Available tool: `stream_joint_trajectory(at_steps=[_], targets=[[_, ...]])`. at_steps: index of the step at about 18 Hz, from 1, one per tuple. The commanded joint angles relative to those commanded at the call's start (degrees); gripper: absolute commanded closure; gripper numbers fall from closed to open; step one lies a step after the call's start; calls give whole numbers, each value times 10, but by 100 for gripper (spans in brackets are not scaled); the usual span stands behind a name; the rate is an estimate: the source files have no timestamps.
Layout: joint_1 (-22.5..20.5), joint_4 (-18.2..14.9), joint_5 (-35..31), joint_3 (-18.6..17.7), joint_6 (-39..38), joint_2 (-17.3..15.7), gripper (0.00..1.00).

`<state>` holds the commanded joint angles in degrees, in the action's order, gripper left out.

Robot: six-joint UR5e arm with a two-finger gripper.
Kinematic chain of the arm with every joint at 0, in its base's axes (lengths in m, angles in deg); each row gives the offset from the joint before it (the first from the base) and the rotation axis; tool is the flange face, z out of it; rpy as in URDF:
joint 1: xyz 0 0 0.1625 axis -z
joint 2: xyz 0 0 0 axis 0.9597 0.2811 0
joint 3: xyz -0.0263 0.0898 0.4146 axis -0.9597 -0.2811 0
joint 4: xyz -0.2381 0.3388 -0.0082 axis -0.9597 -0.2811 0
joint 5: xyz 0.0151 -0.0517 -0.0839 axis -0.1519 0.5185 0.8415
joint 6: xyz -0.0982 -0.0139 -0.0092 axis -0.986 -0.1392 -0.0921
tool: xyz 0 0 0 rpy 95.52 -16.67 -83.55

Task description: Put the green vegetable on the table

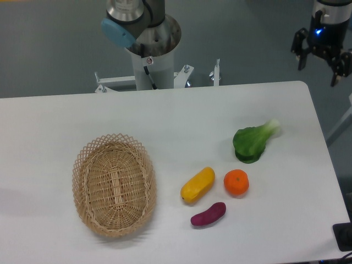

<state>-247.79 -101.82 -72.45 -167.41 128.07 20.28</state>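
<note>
The green vegetable (253, 141) lies on the white table (181, 126) at the right side, dark leaves toward the front and pale stem end pointing to the back right. Nothing touches it. My gripper (319, 66) hangs high above the table's back right corner, well away from the vegetable. Its two dark fingers are spread and hold nothing.
An orange (236, 182) sits just in front of the green vegetable. A yellow oblong vegetable (198, 184) and a purple one (208, 214) lie left of the orange. An oval wicker basket (114, 183) stands at the left. The robot's base column (151, 49) rises behind the table.
</note>
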Motion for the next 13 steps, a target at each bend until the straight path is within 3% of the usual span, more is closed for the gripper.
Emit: stream_joint_trajectory(at_steps=[13], targets=[[-10, 1, 33, -4, -1, 0, 0]])
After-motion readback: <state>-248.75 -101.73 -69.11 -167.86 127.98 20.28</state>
